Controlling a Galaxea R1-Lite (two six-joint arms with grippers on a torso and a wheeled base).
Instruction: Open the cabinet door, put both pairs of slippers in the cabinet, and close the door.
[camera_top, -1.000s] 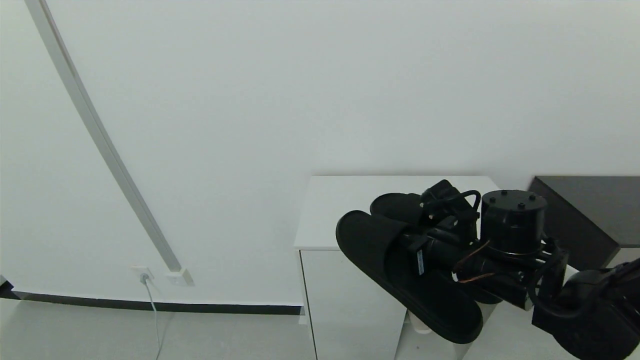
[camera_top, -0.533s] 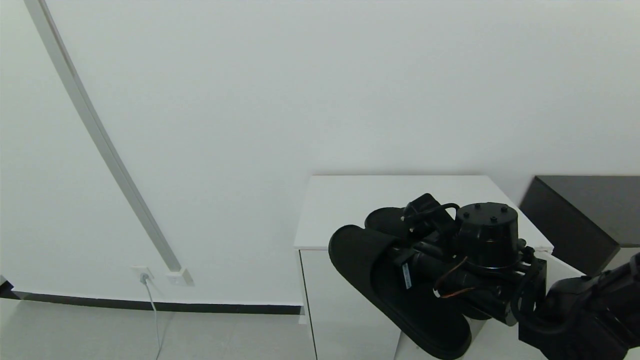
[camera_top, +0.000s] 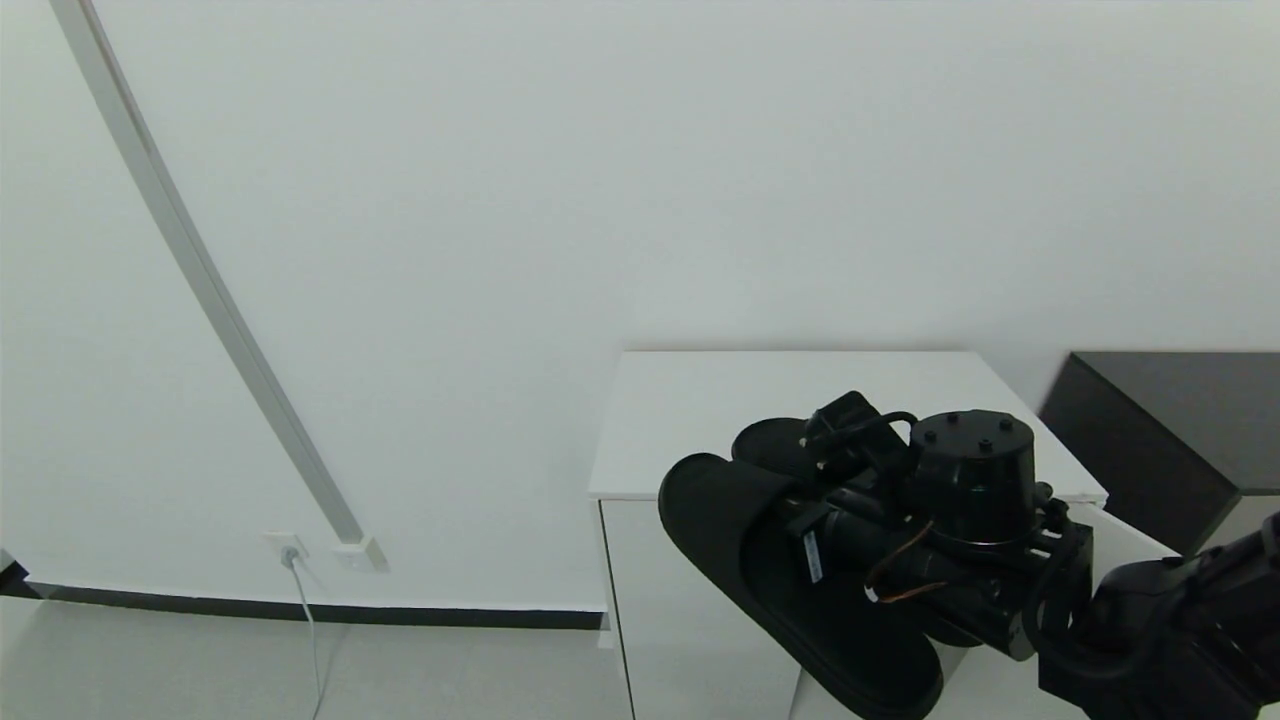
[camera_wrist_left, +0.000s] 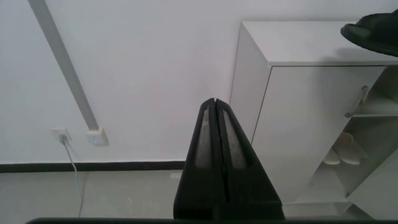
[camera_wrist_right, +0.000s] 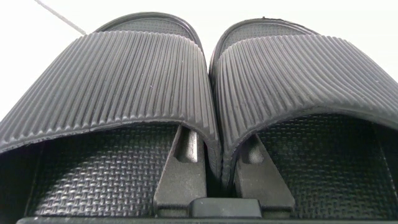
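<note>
My right gripper (camera_top: 803, 512) is shut on a pair of black slippers (camera_top: 790, 560), held side by side and tilted in front of the white cabinet (camera_top: 780, 400), level with its top front edge. In the right wrist view its fingers (camera_wrist_right: 183, 168) reach under the ribbed straps and pinch the two slippers' (camera_wrist_right: 143, 81) inner sides together. In the left wrist view the cabinet (camera_wrist_left: 298, 118) stands with its right side open, and a pair of white slippers (camera_wrist_left: 344, 149) lies on a shelf inside. My left gripper (camera_wrist_left: 214, 102) is shut on nothing, out to the cabinet's left.
A dark piece of furniture (camera_top: 1180, 420) stands right of the cabinet. A slanted grey conduit (camera_top: 200, 270) runs down the white wall to a socket with a cable (camera_top: 288, 552). Bare floor lies left of the cabinet.
My right arm has moved left and slightly down with the black slippers, closer to the cabinet front.
</note>
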